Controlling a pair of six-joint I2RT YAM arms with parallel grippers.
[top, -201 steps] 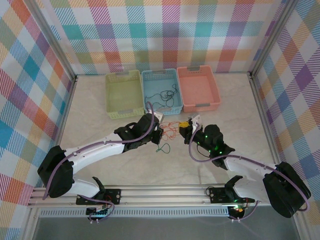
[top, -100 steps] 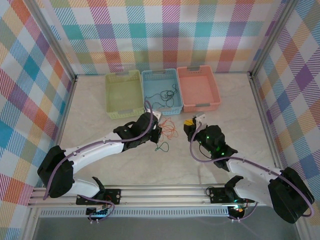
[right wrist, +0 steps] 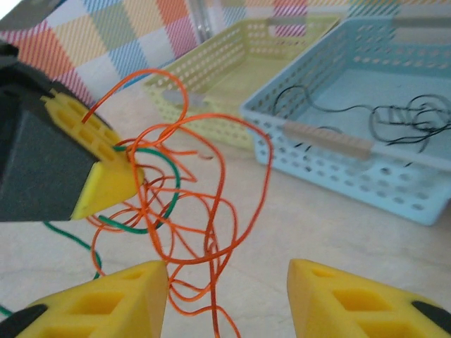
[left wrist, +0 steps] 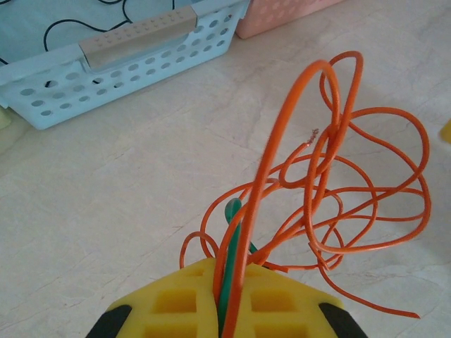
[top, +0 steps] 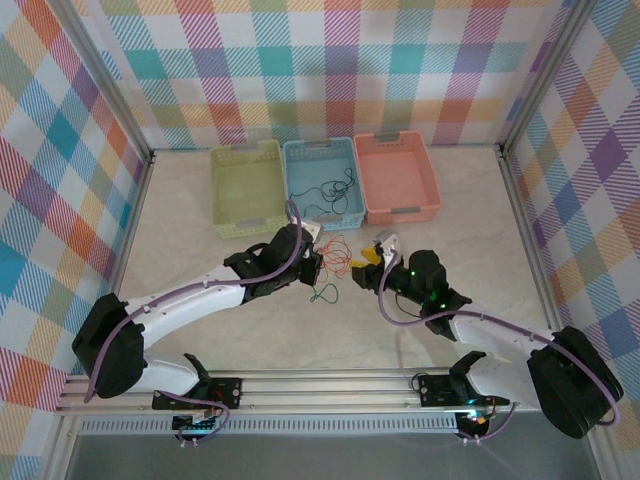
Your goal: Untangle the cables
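The left end effector [left wrist: 229, 313] is clamped on the orange cable [left wrist: 328, 190] and green cable [left wrist: 230, 218]. Their loops sit at eleven o'clock, just ahead of the half-open, empty right end effector [right wrist: 227, 299].

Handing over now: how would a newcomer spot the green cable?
Start at the blue basket, middle of three, and come nearer to the left gripper. The green cable is pinched there with the orange tangle; it is the only green strand, its loop trailing toward the near edge.
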